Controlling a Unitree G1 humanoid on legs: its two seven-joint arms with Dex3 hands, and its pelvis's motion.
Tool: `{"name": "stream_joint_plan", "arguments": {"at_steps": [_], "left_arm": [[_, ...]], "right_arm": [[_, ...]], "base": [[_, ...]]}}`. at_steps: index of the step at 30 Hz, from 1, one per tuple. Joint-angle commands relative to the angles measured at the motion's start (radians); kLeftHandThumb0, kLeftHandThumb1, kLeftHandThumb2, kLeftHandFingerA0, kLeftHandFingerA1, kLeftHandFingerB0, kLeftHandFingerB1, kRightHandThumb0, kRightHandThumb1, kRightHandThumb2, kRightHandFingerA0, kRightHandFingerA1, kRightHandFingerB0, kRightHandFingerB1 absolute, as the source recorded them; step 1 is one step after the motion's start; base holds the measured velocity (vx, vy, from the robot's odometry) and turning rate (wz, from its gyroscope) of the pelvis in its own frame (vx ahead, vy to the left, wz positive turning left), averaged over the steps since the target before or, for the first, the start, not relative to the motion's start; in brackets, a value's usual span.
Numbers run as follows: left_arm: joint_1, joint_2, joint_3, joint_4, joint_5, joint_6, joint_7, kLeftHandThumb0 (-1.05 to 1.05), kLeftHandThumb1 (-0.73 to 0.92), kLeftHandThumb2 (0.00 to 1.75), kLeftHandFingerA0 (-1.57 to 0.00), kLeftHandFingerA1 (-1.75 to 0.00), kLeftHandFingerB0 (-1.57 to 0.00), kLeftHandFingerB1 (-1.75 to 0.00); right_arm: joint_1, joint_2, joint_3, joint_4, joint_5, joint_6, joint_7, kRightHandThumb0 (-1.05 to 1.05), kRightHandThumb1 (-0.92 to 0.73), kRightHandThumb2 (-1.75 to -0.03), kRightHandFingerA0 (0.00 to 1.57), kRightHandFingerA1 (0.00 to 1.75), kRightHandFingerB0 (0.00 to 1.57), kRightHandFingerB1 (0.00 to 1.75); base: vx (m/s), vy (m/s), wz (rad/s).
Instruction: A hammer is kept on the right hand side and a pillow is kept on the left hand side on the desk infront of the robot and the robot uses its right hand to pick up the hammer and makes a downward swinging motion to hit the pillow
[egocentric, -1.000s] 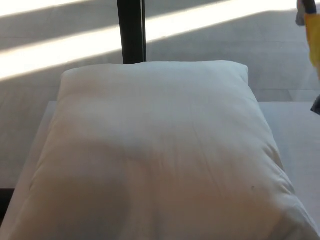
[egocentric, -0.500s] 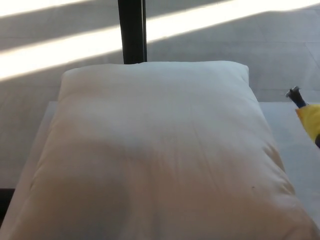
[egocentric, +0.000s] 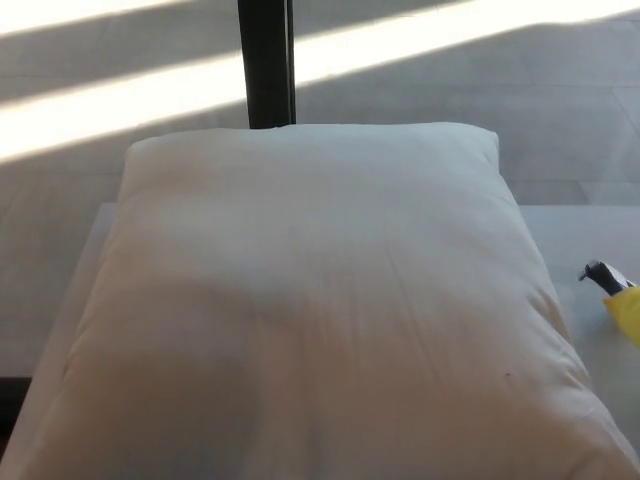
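A large white pillow (egocentric: 310, 300) fills most of the head view, lying on a white desk (egocentric: 585, 235). At the right edge, just off the pillow's right side, the hammer (egocentric: 617, 295) shows only as a dark metal head tip and a bit of yellow handle, low near the desk top. The rest of the hammer runs out of the picture. Neither hand shows in the frame, so what holds the hammer is hidden.
Behind the desk lies a grey tiled floor (egocentric: 500, 90) crossed by bright bands of sunlight. A black upright post (egocentric: 266, 62) stands at the back, just beyond the pillow's far edge.
The hammer has come down along the right edge, from the top corner to mid-height and now to just above the desk beside the pillow. The pillow has not moved.
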Motion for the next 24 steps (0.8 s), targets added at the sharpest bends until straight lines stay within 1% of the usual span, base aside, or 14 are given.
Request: {"name": "stream_joint_plan", "arguments": {"at_steps": [1,3,5,6,7,10,11,12,13,17,20,21,23,24], "left_arm": [[0.018,0.015,0.032,0.019,-0.021,-0.024,0.009,-0.59,0.61,0.59,-0.69,-0.44,-0.61,-0.42],[0.030,0.012,0.030,0.003,-0.022,-0.031,-0.004,-0.59,0.61,0.59,-0.67,-0.45,-0.60,-0.42],[0.029,0.015,0.029,0.007,-0.021,-0.026,-0.004,-0.58,0.62,0.60,-0.66,-0.44,-0.59,-0.42],[0.025,0.016,0.031,0.016,-0.022,-0.024,-0.005,-0.57,0.62,0.60,-0.67,-0.44,-0.59,-0.41],[0.024,0.016,0.031,0.012,-0.023,-0.020,-0.003,-0.57,0.62,0.60,-0.68,-0.44,-0.59,-0.42],[0.026,0.018,0.027,0.005,-0.019,-0.028,-0.006,-0.57,0.63,0.60,-0.66,-0.44,-0.58,-0.41],[0.026,0.016,0.029,0.000,-0.021,-0.022,-0.002,-0.57,0.62,0.60,-0.66,-0.44,-0.59,-0.42],[0.026,0.013,0.031,-0.006,-0.023,-0.017,0.003,-0.57,0.62,0.60,-0.66,-0.44,-0.59,-0.42],[0.027,0.013,0.030,-0.005,-0.023,-0.018,0.004,-0.56,0.63,0.60,-0.66,-0.44,-0.58,-0.42],[0.024,0.017,0.029,0.005,-0.021,-0.020,0.000,-0.58,0.61,0.60,-0.66,-0.45,-0.58,-0.42],[0.031,0.014,0.034,-0.010,-0.030,-0.012,-0.007,-0.58,0.61,0.60,-0.66,-0.45,-0.59,-0.42],[0.030,0.015,0.034,-0.007,-0.028,-0.012,-0.005,-0.57,0.61,0.59,-0.68,-0.45,-0.60,-0.42],[0.033,0.014,0.031,-0.015,-0.026,-0.012,-0.003,-0.58,0.62,0.60,-0.67,-0.45,-0.59,-0.42],[0.033,0.013,0.029,-0.017,-0.023,-0.014,0.000,-0.58,0.62,0.60,-0.67,-0.45,-0.59,-0.42]], "right_arm": [[0.195,-0.256,0.346,0.194,-0.356,-0.914,-0.006,-0.17,-0.68,-0.79,0.83,1.69,0.74,1.36],[0.238,-0.247,0.344,0.157,-0.312,-0.935,0.086,-0.15,-0.63,-0.89,0.75,1.44,0.83,0.88],[0.249,-0.237,0.341,0.151,-0.289,-0.933,0.121,-0.18,-0.67,-0.83,0.68,1.36,0.75,0.77],[0.250,-0.250,0.374,0.141,-0.301,-0.923,0.141,-0.26,-0.74,-0.63,0.62,1.09,0.64,0.55],[0.258,-0.253,0.378,0.119,-0.293,-0.914,0.166,-0.31,-0.71,-0.61,0.68,1.02,0.46,0.42],[0.280,-0.273,0.403,0.071,-0.275,-0.917,0.239,-0.39,-0.71,-0.62,0.61,0.73,0.27,0.32],[0.276,-0.296,0.442,0.060,-0.289,-0.905,0.277,-0.33,-0.57,-1.07,0.04,0.53,0.00,0.49],[0.269,-0.323,0.490,0.053,-0.311,-0.894,0.305,-0.33,-0.57,-1.07,0.04,0.53,0.00,0.49],[0.266,-0.332,0.501,0.045,-0.305,-0.878,0.327,-0.83,-0.54,-0.86,0.00,0.16,0.09,0.10],[0.257,-0.374,0.554,0.008,-0.294,-0.815,0.398,-0.91,-0.60,-0.91,0.00,0.12,0.00,0.01],[0.261,-0.396,0.547,-0.024,-0.248,-0.802,0.448,-0.86,-0.53,-0.80,0.00,0.00,0.00,0.00],[0.262,-0.396,0.539,-0.020,-0.232,-0.806,0.459,-0.87,-0.66,-0.60,0.00,0.00,0.00,0.00],[0.265,-0.398,0.491,-0.008,-0.170,-0.825,0.505,-1.03,-0.51,-0.85,0.00,0.00,0.00,0.00],[0.270,-0.397,0.462,-0.004,-0.140,-0.831,0.525,-1.03,-0.51,-0.85,0.00,0.00,0.00,0.00]], "base": [[0.00,0.000,0.00],[0.00,0.000,0.00],[0.00,0.000,0.00],[0.00,0.000,0.00],[0.00,0.000,0.00],[0.00,0.000,0.00],[0.00,0.000,0.00],[0.00,0.000,0.00],[0.00,0.000,0.00],[0.00,0.000,0.00],[0.00,0.000,0.00],[0.00,0.000,0.00],[0.00,0.000,0.00],[0.00,0.000,0.00]]}}
